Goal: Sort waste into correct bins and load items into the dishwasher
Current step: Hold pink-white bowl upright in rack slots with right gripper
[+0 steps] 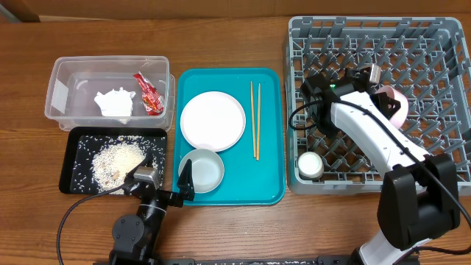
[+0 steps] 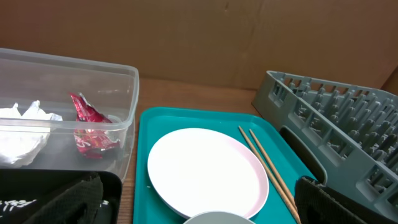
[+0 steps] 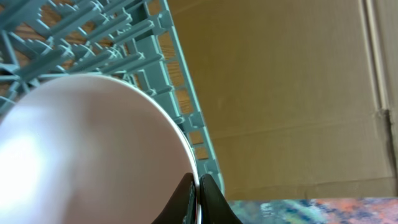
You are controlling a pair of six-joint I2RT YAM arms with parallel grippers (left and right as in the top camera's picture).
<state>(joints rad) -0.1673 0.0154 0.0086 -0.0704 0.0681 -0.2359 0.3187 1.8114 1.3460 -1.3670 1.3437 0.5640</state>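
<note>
Right claw (image 3: 197, 182) pinches the pink bowl (image 3: 93, 146) by its rim, inside the rack (image 1: 368, 26). Left claw (image 1: 185, 182) (spread wide) is nearest the grey-white bowl (image 1: 204, 171).

Count: plate (image 1: 213, 120) 1 | pink bowl (image 3: 87, 155) 1 | grey bowl (image 1: 202, 170) 1 | cup (image 1: 310, 163) 1 | chopsticks (image 1: 253, 118) 2 | sauce packet (image 1: 149, 94) 1 | paper wad (image 1: 116, 103) 1 | rice pile (image 1: 118, 160) 1 | clear tub (image 1: 59, 92) 1 | black tray (image 1: 77, 140) 1 | teal tray (image 1: 272, 132) 1 | dish rack (image 1: 441, 44) 1

overhead: top-down, far | left wrist: low, forward over plate (image 2: 205, 168), shared with overhead | right wrist: close-up, dish rack (image 3: 155, 56) wall
</note>
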